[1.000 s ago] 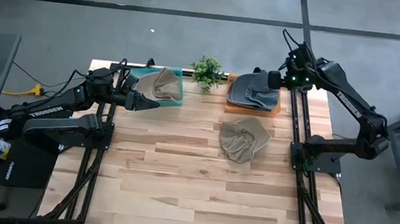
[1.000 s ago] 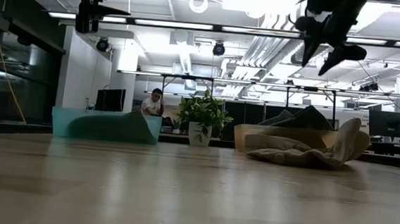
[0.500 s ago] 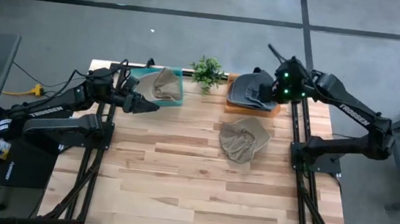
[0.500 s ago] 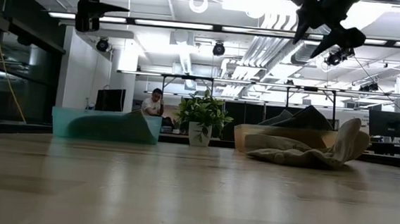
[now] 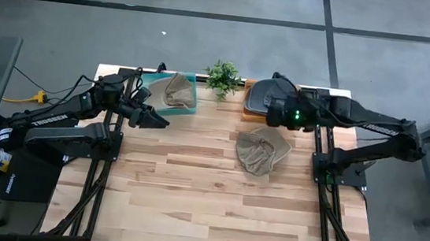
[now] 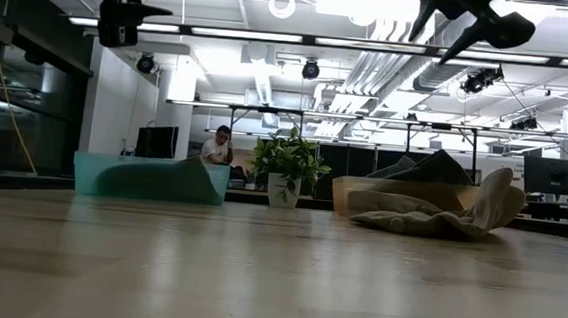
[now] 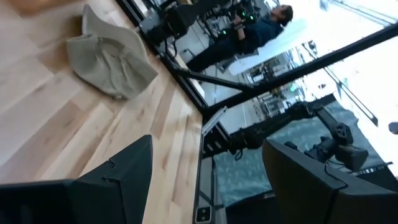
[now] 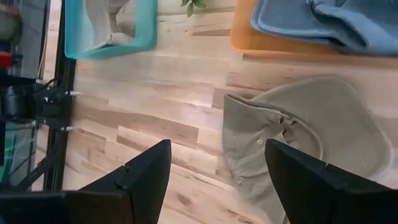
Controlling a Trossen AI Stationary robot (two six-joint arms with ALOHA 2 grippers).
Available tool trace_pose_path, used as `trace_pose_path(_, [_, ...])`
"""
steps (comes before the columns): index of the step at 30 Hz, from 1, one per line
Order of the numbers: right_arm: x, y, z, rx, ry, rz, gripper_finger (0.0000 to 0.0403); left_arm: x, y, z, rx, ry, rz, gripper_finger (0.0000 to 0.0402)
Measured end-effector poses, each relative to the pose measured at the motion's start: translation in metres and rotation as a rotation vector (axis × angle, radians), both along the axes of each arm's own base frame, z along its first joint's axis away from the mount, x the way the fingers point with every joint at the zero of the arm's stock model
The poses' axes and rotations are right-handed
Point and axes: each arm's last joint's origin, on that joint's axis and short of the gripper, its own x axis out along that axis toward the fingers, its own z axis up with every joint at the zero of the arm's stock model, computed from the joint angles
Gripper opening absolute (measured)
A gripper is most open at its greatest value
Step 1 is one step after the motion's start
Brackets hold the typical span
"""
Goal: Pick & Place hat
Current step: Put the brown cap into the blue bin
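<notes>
Tan hat lies beside potted plant.

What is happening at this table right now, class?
Two robot arms are sorting hats. The right gripper, open, hangs above the orange tray of grey-blue hats, near a tan hat lying loose on the table. The left gripper, open and empty, waits beside the teal bin, which holds another tan hat.

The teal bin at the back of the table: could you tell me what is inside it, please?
A beige hat lies in the teal bin, bunched against its right side. Whatever may be under the hat is covered. The left gripper hovers open just in front of the bin.
</notes>
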Motion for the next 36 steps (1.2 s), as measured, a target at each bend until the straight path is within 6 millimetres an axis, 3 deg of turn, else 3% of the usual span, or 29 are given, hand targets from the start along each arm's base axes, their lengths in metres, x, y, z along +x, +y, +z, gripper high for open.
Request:
trace_pose_path(6, [0.018, 0.029, -0.011, 0.011, 0.022, -0.051, 0.0254, -0.001, -0.001, -0.001, 0.008, 0.002, -0.046, 0.0264])
trace_pose_path(13, [0.047, 0.059, -0.041, 0.018, 0.138, -0.025, 0.0254, -0.001, -0.003, -0.001, 0.015, -0.008, -0.100, 0.0264])
trace_pose_path(21, [0.071, 0.087, -0.076, 0.029, 0.350, 0.403, 0.0254, -0.002, -0.004, -0.004, 0.015, 0.018, -0.131, 0.0264])
trace_pose_path(27, [0.082, 0.105, -0.094, -0.002, 0.401, 0.801, 0.0254, -0.002, -0.004, -0.005, 0.006, 0.029, -0.143, 0.0264])
trace_pose_path(32, [0.082, 0.118, -0.110, -0.082, 0.503, 1.153, 0.0254, -0.002, -0.004, -0.006, 0.004, 0.032, -0.143, 0.0264])
trace_pose_path(36, [0.073, 0.123, -0.123, -0.218, 0.719, 1.350, 0.0254, -0.003, -0.005, -0.006, 0.000, 0.040, -0.143, 0.0264])
